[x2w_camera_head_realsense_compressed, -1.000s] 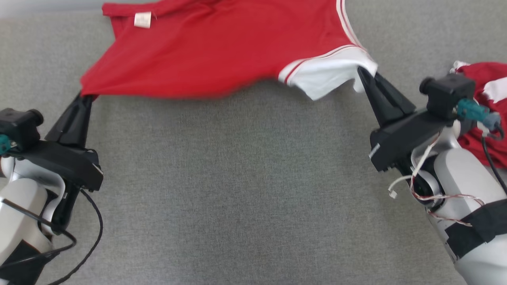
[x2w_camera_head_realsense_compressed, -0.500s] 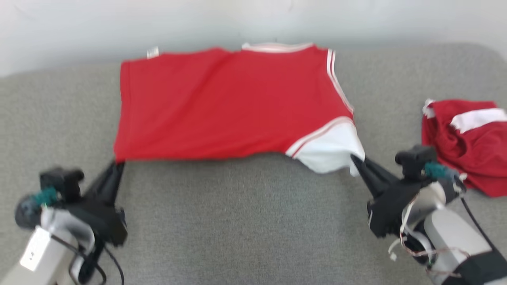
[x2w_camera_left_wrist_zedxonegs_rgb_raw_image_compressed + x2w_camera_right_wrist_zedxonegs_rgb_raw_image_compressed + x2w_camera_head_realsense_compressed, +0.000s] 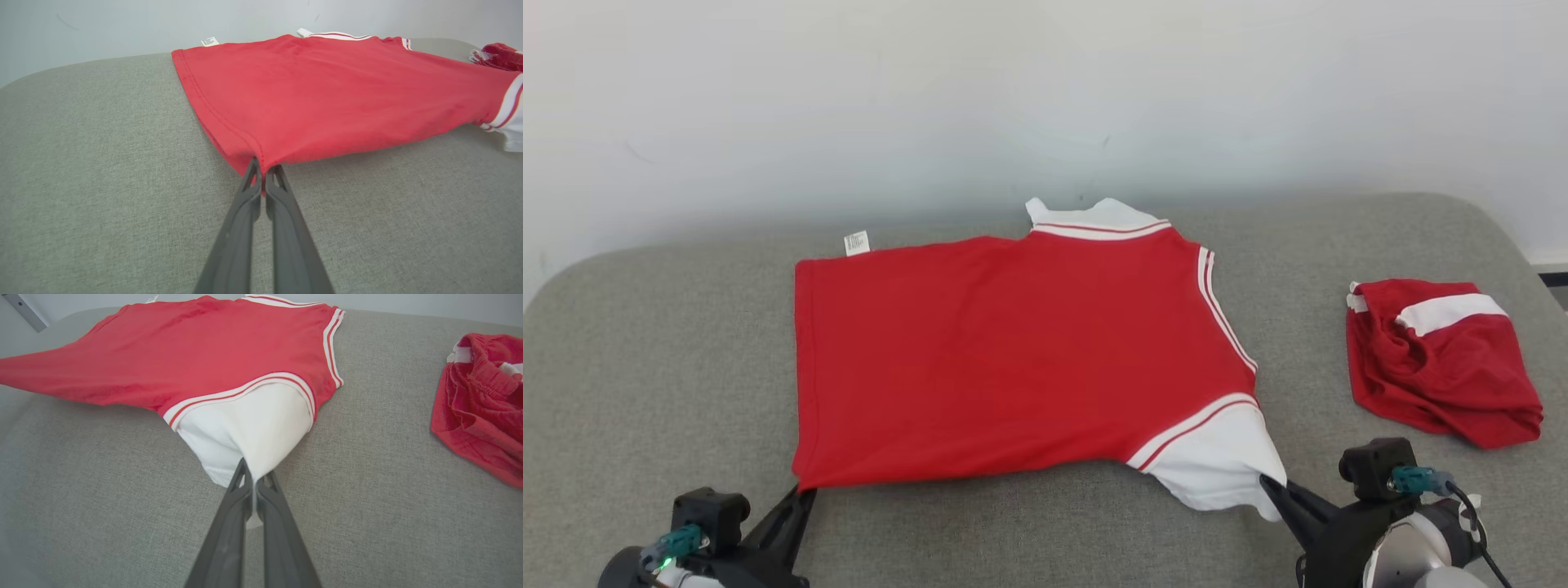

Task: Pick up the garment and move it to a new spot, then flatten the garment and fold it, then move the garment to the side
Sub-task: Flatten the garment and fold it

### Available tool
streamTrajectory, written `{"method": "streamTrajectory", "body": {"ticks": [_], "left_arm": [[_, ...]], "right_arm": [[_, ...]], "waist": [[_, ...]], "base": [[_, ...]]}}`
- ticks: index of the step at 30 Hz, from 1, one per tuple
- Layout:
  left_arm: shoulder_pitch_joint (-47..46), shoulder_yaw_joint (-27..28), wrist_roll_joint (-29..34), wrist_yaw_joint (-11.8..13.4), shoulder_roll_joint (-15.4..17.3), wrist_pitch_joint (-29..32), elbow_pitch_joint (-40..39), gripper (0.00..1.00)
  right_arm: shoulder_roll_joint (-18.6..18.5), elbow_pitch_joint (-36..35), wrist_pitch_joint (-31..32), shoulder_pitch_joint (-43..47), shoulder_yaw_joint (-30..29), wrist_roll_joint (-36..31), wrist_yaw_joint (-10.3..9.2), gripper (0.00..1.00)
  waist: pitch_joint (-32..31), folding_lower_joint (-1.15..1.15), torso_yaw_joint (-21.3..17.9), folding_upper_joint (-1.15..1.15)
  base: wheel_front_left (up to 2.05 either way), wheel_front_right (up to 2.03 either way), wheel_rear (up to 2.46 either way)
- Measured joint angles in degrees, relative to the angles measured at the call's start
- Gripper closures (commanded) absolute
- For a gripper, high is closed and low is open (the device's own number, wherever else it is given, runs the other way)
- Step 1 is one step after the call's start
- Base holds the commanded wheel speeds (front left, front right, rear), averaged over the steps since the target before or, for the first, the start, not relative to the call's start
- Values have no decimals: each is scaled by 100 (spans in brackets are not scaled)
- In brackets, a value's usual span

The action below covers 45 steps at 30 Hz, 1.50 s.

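Our left tool [image 3: 803, 495] pinches the red jersey [image 3: 1013, 351] at its near-left corner; our right tool [image 3: 1267, 483] pinches the white sleeve [image 3: 1217, 465].

The white tag [image 3: 856, 242] on the garment [image 3: 1013, 351] seems printed, yet too small to read.

- Pale off-white wall [image 3: 1045, 98] across the upper half of head view; faint scuff [image 3: 1104, 142] near centre.
- Grey woven-fabric table [image 3: 1045, 531] below, far corners rounded.
- Dark strip [image 3: 1553, 279] at right edge.
- Light soft, even.
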Motion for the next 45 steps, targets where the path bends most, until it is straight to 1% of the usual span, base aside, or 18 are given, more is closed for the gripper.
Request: {"method": "streamTrajectory", "body": {"ticks": [2, 5, 12, 16, 18, 20, 22, 24, 29, 34, 35, 36, 37, 38, 39, 45], "left_arm": [[84, -15, 1, 67, 44, 44, -52, 100], [217, -91, -1, 70, 94, 170, -159, 100], [414, -219, -34, 71, 223, 517, -519, 100], [508, -356, -43, 82, 277, 775, -579, 100], [509, -380, 51, 225, 353, 864, -573, 100], [509, -368, 91, 276, 415, 911, -569, 100], [480, -387, 115, 304, 411, 990, -548, 100], [465, -396, 174, 327, 411, 1063, -490, 100], [422, -396, 235, 378, 364, 1187, -335, 100], [349, -382, 192, 380, 194, 1218, -292, 100], [348, -389, 192, 380, 177, 1218, -271, 100], [348, -377, 191, 381, 168, 1218, -235, 81], [347, -371, 190, 382, 168, 1218, -189, 81], [346, -371, 190, 393, 169, 1218, -152, 48], [347, -353, 183, 435, 166, 1214, -133, 0], [370, -171, 9, 502, 178, 1092, -166, 0]], "right_arm": [[-31, -125, 80, 136, -3, 51, -27, 100], [-59, -316, 234, 294, -30, 183, -66, 100], [-267, -769, 671, 698, -120, 353, -267, 100], [-318, -846, 948, 990, -123, 517, -355, 100], [-322, -828, 1073, 1077, -115, 545, -404, 100], [-323, -825, 1173, 1079, -114, 584, -454, 100], [-308, -821, 1282, 1078, -63, 584, -505, 100], [-246, -814, 1406, 1079, -7, 660, -506, 100], [-160, -754, 1661, 1071, 142, 668, -578, 100], [-141, -670, 1803, 1027, 210, 621, -648, 100], [-142, -662, 1818, 1026, 225, 616, -648, 79], [-134, -662, 1816, 1025, 224, 616, -648, 17], [-124, -664, 1814, 1019, 221, 616, -648, 17], [-104, -664, 1807, 1010, 210, 616, -657, 0], [-75, -668, 1803, 1001, 175, 619, -671, 0], [-159, -879, 1733, 929, -57, 680, -705, 0]], "waist": [[-86, 0, -19, 0], [-154, 0, -51, 0], [-179, 1, -59, 0], [-169, 1, -27, 0], [-150, 1, -6, 0], [-131, 1, 13, 0], [-110, 1, 28, 0], [-90, 1, 35, 1], [-39, 1, 35, 1], [14, 1, 34, 1], [24, 1, 34, 1], [34, 1, 36, 1], [42, 2, 38, 1], [50, 2, 41, 1], [55, 1, 43, 1], [46, 1, 45, 1]], "base": [[0, 0, 0], [0, 0, 0], [0, 0, 0], [0, 0, 0], [0, 0, 0], [0, 0, 0], [0, 0, 0], [0, 0, 0], [0, 0, 0], [0, 0, 0], [0, 0, 0], [0, 0, 0], [0, 0, 0], [0, 0, 0], [0, 0, 0], [0, 0, 0]]}}
